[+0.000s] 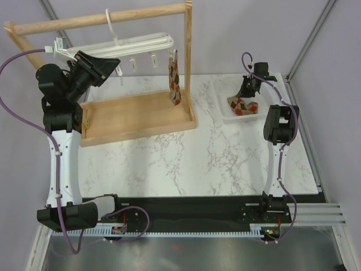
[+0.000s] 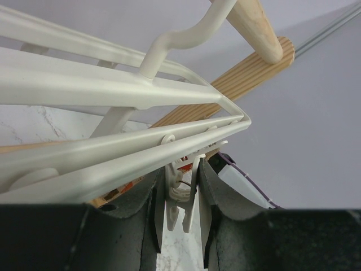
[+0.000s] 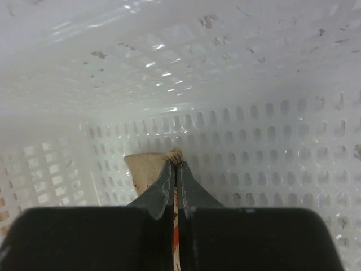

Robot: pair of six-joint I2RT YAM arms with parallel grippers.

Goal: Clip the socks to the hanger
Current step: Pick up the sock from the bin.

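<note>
A rack [image 1: 101, 20] stands on the table [image 1: 197, 158] at the far left, its tray base [image 1: 135, 116] spreading under it. The hanger [image 1: 124, 44] hangs from the rack's top bar. The first sock [image 1: 175, 79] hangs from the hanger's right end, just beside the rack's right post and above the tray base. The left gripper [image 1: 115, 65] is at the hanger's middle, with a clip [image 2: 180, 192] between its fingers. A basket [image 1: 223, 107] sits at the far right, well apart from the rack; the second sock [image 1: 241, 105] lies in it, pinched by the right gripper [image 1: 248, 90]
</note>
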